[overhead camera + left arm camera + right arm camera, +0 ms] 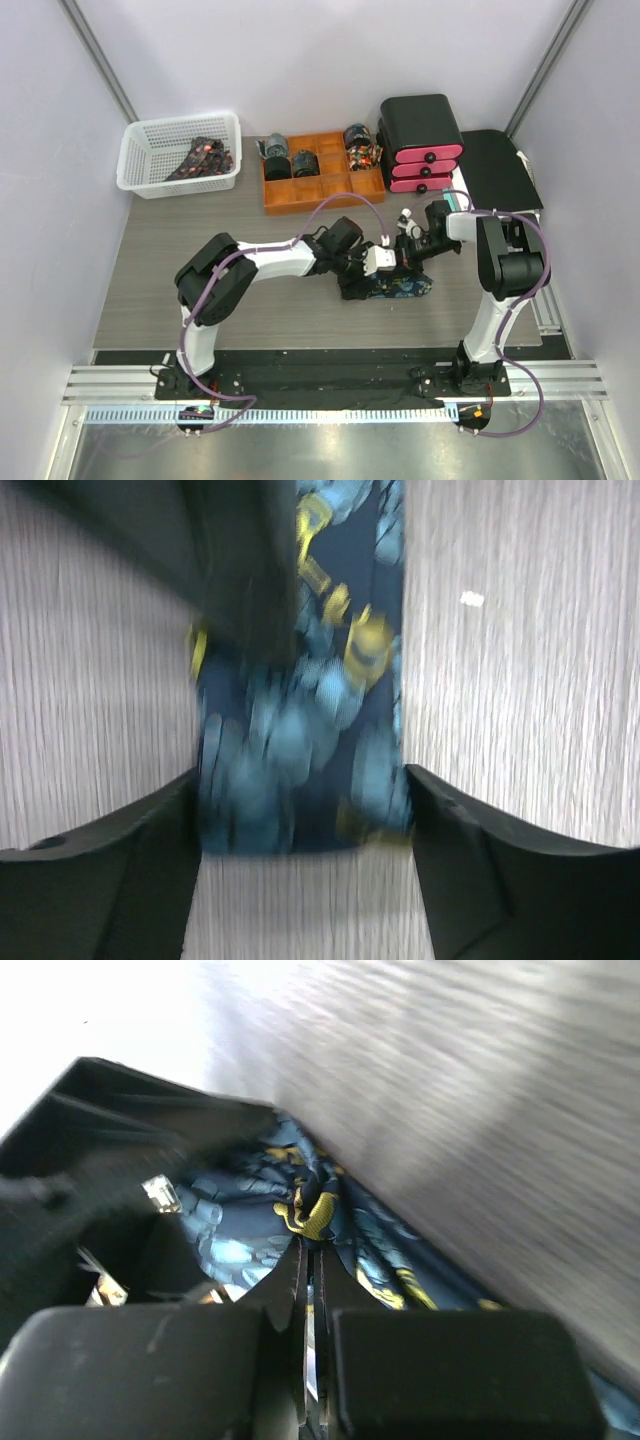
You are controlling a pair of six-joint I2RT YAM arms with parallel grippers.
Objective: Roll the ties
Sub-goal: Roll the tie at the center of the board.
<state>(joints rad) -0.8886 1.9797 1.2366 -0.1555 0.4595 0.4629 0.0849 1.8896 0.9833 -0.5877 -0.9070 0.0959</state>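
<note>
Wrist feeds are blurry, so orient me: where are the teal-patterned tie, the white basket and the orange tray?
teal-patterned tie (405, 287): top view, its right part, lying on the table.
white basket (132, 158): top view, its left wall.
orange tray (320, 205): top view, its front wall.

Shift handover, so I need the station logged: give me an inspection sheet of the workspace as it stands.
Surface: grey wood-grain table, no spills seen.
Job's things: blue-patterned tie at centre under both tools; loose ties in white basket; rolled ties in orange tray.
Clutter: drawer unit, black and pink; black slab beside it.
Grippers: left tool open, fingers flanking the tie; right tool shut on bunched fabric.
Cables: purple cables loop above the table, none seen snagged.
Surroundings: pale walls; metal rail at near edge.
</note>
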